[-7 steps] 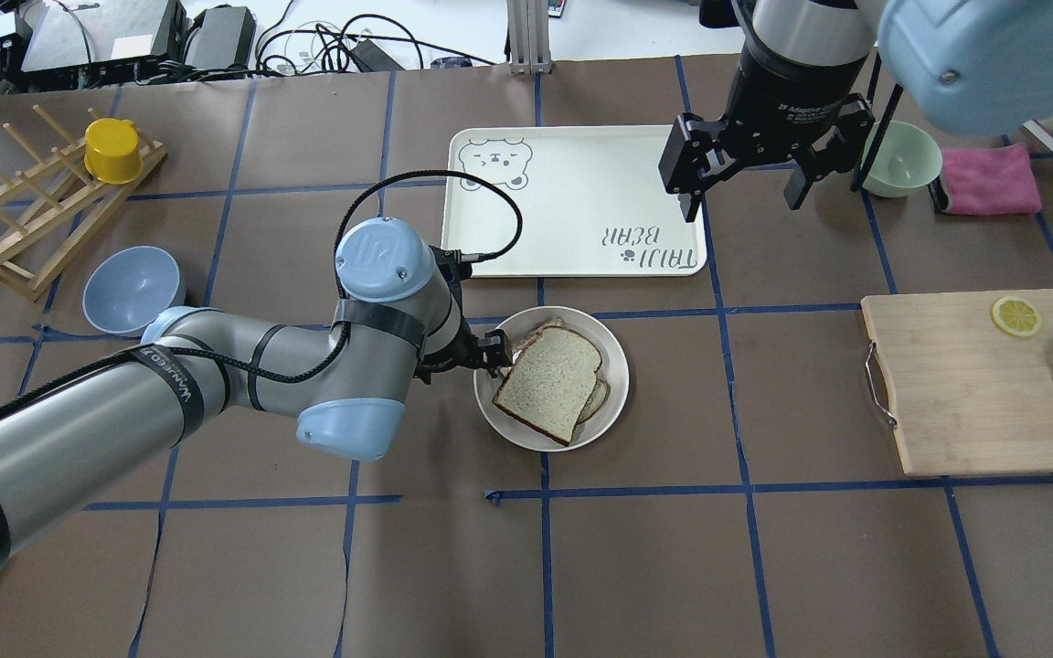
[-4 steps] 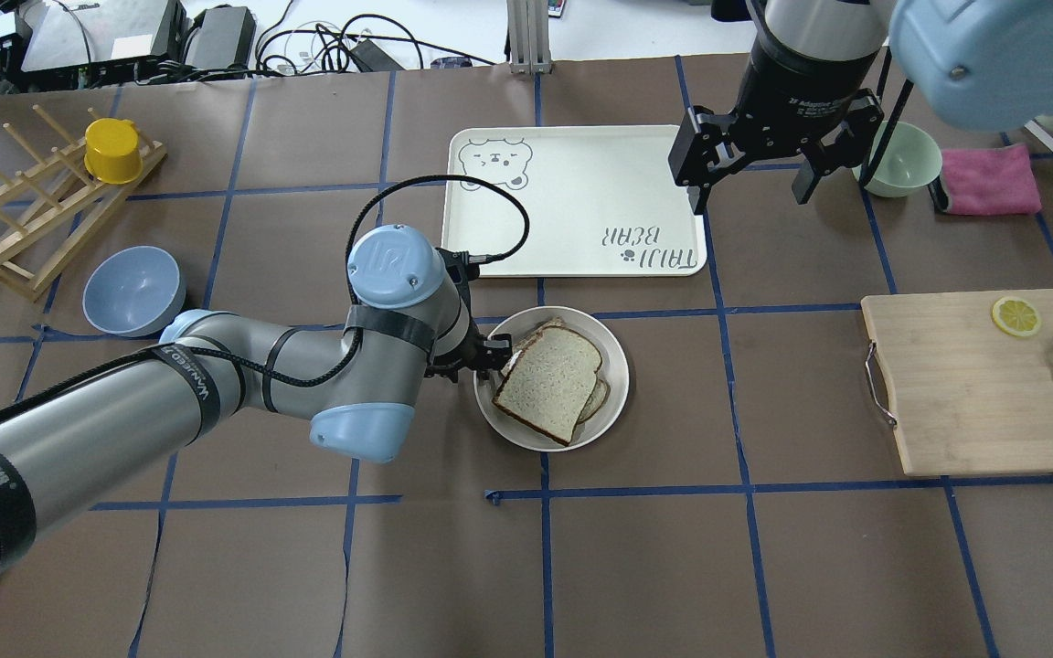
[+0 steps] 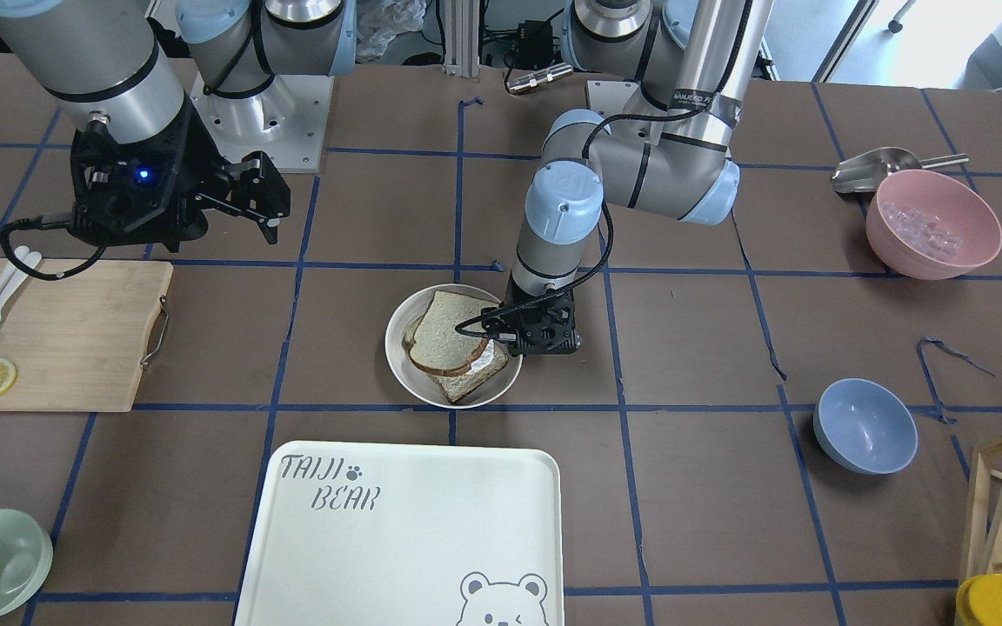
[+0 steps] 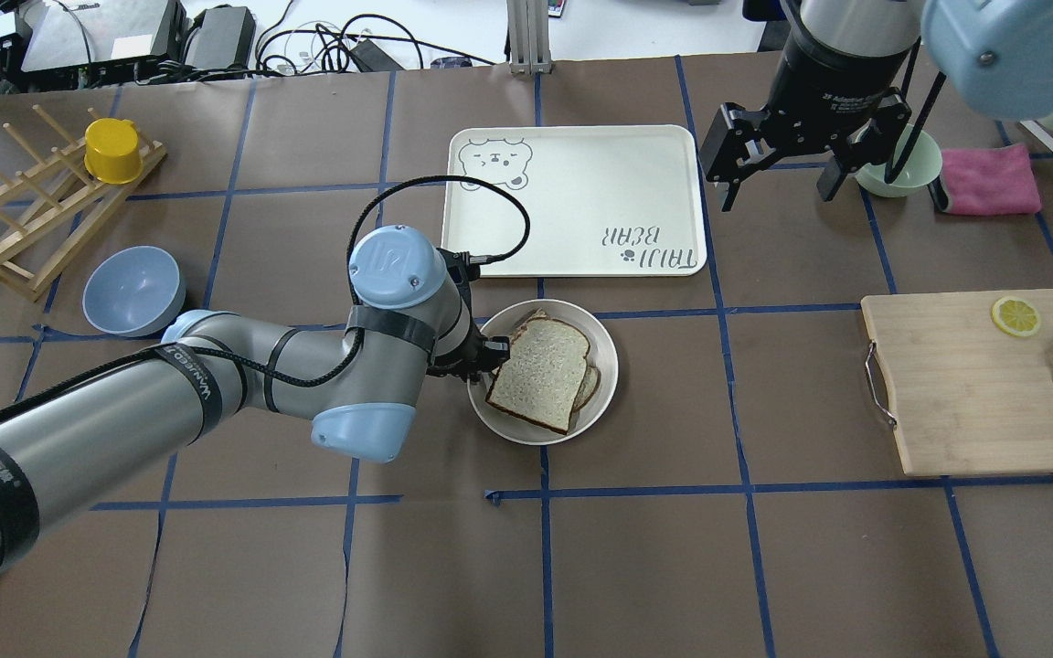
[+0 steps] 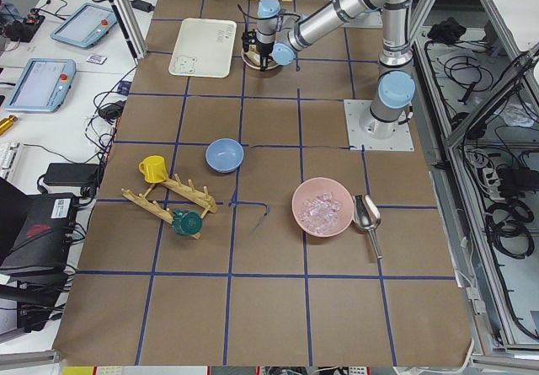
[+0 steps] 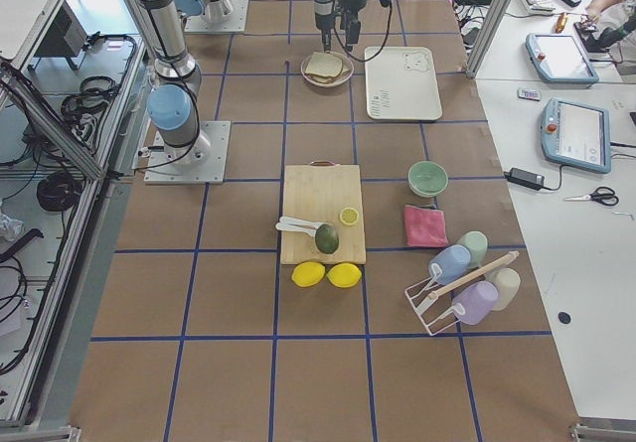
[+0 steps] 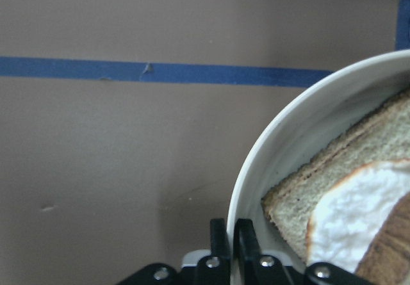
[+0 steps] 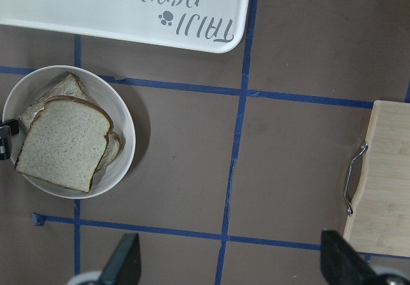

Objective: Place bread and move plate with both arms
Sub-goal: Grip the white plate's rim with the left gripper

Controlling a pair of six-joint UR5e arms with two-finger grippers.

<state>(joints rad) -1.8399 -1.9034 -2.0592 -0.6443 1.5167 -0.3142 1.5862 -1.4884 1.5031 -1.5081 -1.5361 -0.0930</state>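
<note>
Left end effector (image 4: pixel 487 358) pinching the plate (image 4: pixel 607 361) rim, bread (image 4: pixel 540 375) sitting on the plate

So near to far: the plate's around the middle of the surface, and the bread lies flat on top of another slice (image 4: pixel 588 386) inside it. The left end effector is clamped narrow on the rim, on the side facing the left edge. Past that, the bear tray (image 4: pixel 581 183) lies toward the far edge. The right end effector (image 4: pixel 778 196) hangs above the gap between the plate and the cutting board, fingers spread wide, gripping nothing.
</note>
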